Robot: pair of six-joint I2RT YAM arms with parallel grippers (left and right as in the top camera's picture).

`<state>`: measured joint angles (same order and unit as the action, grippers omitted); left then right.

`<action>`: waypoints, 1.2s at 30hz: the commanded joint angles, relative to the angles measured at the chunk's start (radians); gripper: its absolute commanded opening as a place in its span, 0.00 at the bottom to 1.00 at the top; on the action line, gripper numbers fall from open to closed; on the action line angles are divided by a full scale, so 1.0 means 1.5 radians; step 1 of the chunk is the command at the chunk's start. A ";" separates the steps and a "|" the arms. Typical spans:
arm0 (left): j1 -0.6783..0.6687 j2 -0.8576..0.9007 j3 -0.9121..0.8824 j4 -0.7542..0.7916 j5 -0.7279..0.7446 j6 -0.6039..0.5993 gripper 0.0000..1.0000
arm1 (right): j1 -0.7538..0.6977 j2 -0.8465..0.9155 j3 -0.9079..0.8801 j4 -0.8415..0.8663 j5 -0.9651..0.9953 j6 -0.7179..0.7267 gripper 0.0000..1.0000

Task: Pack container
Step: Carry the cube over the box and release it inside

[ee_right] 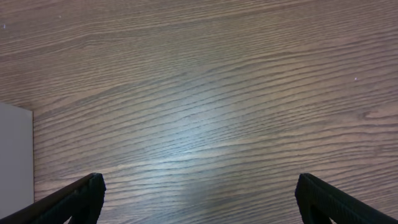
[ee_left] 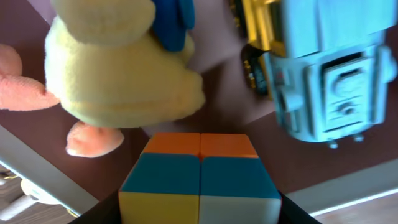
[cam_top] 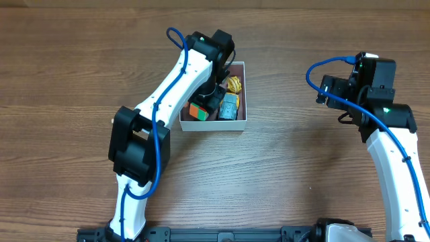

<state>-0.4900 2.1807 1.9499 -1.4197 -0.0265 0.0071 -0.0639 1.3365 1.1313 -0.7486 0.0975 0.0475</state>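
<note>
We tagged this as the placing step: left end effector (cam_top: 208,102) pinching the colour cube (ee_left: 199,180) low inside the container (cam_top: 215,126) mid-bench (ee_right: 217,93), right end effector (ee_right: 199,194) spread and idle, so next it likely calls for release and a straight lift.

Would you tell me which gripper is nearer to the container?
Left. The left gripper is inside the container, gripping a puzzle cube; the right gripper hangs open over the table, well apart from it.

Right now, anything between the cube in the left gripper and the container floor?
Nothing visible. The cube is already within the container walls; the plush duck and blue robot lie beyond it, bare floor showing between.
</note>
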 commanded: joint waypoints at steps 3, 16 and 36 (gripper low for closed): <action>0.004 0.002 -0.002 0.022 -0.022 0.026 0.70 | -0.001 -0.002 0.001 0.005 0.009 -0.005 1.00; 0.009 -0.002 0.120 -0.023 -0.022 -0.041 0.98 | -0.001 -0.002 0.001 0.005 0.009 -0.005 1.00; 0.126 -0.090 0.319 -0.180 0.009 -0.252 1.00 | -0.001 -0.002 0.001 0.005 0.009 -0.005 1.00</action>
<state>-0.3481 2.1334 2.5149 -1.6848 -0.0189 -0.2340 -0.0639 1.3365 1.1313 -0.7486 0.0971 0.0475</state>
